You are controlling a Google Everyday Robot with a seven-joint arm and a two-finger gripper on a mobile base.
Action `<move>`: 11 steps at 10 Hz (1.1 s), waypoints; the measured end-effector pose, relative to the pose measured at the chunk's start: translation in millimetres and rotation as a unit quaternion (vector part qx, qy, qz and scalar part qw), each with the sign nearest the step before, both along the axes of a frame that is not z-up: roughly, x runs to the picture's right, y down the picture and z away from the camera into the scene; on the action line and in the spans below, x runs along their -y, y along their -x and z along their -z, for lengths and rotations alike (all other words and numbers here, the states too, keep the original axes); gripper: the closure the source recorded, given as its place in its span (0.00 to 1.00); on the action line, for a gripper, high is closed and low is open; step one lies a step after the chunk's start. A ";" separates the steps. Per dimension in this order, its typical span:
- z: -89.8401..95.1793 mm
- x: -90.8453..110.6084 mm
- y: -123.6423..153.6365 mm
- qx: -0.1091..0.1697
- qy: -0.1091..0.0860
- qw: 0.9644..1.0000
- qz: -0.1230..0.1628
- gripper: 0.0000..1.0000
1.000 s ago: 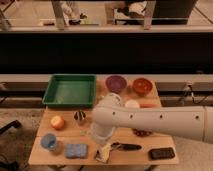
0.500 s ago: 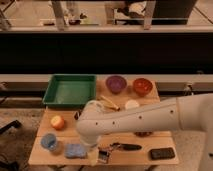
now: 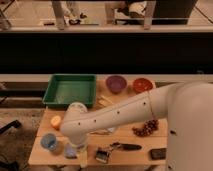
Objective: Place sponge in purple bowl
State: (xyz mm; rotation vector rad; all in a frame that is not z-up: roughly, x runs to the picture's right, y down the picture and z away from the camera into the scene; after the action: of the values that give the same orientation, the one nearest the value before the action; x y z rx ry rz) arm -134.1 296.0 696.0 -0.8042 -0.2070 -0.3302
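Although the arm's lower end covers much of it, the sponge (image 3: 70, 152) shows as a soft pale-blue pad lying flat on the front left corner of the wooden table (image 3: 135, 156). So little of it shows that its long axis and heading cannot be told. The gripper (image 3: 77, 145) hangs right over it, at or just above its top, and whether the claw is apart or together cannot be told. Just left of the sponge stands a round blue cup (image 3: 49, 142), and behind that lies an orange fruit (image 3: 55, 121). To the right lies a brush (image 3: 103, 155) with a black handle; further right are a dark red cluster (image 3: 145, 129) and a small black object (image 3: 158, 153). The white arm (image 3: 120, 112) slants across the table's middle. The purple bowl (image 3: 116, 83) sits well apart at the back, between a green tray (image 3: 70, 90) and a red-orange bowl (image 3: 142, 85).
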 end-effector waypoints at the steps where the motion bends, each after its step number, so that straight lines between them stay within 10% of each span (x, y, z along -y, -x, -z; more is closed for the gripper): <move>1: -1.8 1.4 4.9 -0.005 0.002 1.000 -0.004 0.20; 11: -30.1 -15.3 11.2 0.011 0.010 0.999 -0.029 0.20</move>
State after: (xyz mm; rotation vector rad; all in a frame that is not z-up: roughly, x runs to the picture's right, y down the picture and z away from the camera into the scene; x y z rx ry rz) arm -145.3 311.3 726.1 -0.8129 -0.2542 -0.2819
